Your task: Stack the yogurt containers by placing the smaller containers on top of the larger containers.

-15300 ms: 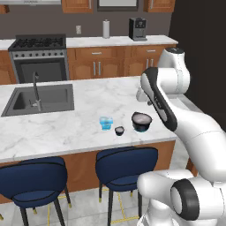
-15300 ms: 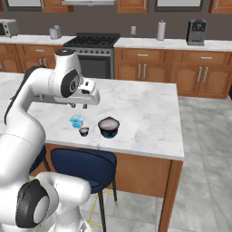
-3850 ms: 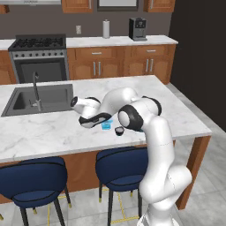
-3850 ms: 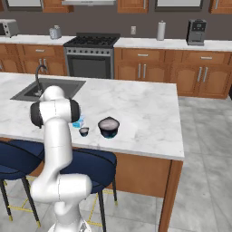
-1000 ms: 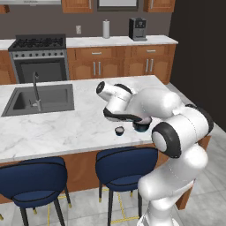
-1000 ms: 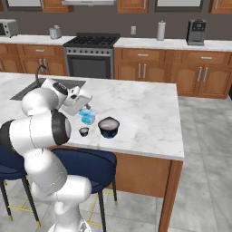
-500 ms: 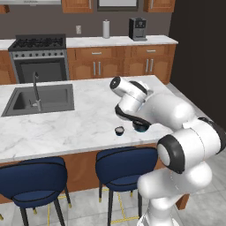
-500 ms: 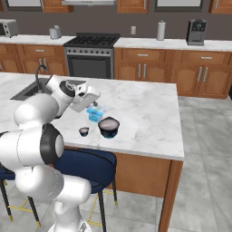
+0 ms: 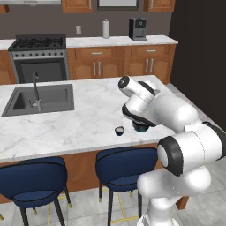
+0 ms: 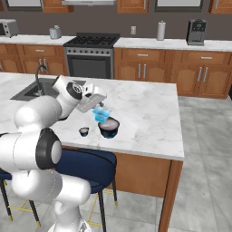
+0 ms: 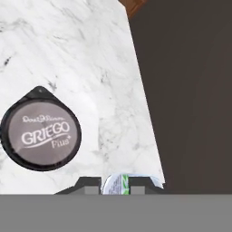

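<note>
My gripper [image 10: 100, 110] is shut on the small translucent light-blue cup [image 10: 101, 115] and holds it in the air, just above and left of the wide dark tub [image 10: 109, 128]. In the hand view the cup's top [image 11: 119, 184] sits between my fingertips [image 11: 89, 186], and the tub's grey "GRIEGO" lid [image 11: 41, 134] lies to the left on the marble. The tiny dark cup [image 10: 84, 132] stands on the counter left of the tub. From the left base view the tiny cup [image 9: 119, 130] is in plain sight, while my arm covers most of the tub [image 9: 141, 128].
The marble island [image 9: 84, 123] has a sink [image 9: 39, 98] with a faucet at its far left. Its right edge [image 11: 145, 104] drops to the light grey floor well away from the tub. Blue stools [image 9: 121, 165] stand under the near edge.
My arm has carried the light-blue cup to the right, from beside the tiny cup to just over the dark tub. The tub and the tiny cup have stayed put.
</note>
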### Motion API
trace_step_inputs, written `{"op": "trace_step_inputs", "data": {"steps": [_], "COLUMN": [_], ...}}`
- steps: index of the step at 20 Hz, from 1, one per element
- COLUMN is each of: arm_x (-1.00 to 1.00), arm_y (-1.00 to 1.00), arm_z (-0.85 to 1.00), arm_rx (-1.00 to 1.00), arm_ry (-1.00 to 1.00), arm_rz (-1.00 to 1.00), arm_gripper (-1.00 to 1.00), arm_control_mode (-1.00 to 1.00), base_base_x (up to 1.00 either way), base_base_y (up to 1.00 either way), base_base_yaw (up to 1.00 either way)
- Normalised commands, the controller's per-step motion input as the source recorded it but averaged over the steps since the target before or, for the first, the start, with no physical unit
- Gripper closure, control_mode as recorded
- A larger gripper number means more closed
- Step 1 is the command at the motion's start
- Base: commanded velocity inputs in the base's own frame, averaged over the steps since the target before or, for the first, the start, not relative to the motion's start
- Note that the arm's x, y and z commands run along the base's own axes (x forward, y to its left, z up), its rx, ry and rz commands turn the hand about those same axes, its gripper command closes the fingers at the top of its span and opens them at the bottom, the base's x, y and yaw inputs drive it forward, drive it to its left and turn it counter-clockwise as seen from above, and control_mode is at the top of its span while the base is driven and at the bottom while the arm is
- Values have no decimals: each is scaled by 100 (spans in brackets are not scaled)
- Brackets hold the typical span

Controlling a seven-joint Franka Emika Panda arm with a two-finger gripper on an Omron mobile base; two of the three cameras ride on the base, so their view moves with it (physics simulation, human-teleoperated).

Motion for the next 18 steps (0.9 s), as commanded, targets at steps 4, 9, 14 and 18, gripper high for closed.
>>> {"op": "trace_step_inputs", "data": {"steps": [4, 9, 14, 18], "arm_x": [3, 15, 17, 6], "arm_y": [1, 1, 0, 0], "arm_z": [0, 0, -7, -19], "arm_rx": [0, 0, 0, -1], "arm_ry": [0, 3, 1, 0], "arm_rz": [4, 4, 3, 0], "arm_gripper": [100, 100, 100, 100], "arm_control_mode": [-100, -100, -100, -100], "base_base_x": [0, 0, 0, 0], "base_base_y": [0, 0, 0, 0], "base_base_yaw": [0, 0, 0, 0]}}
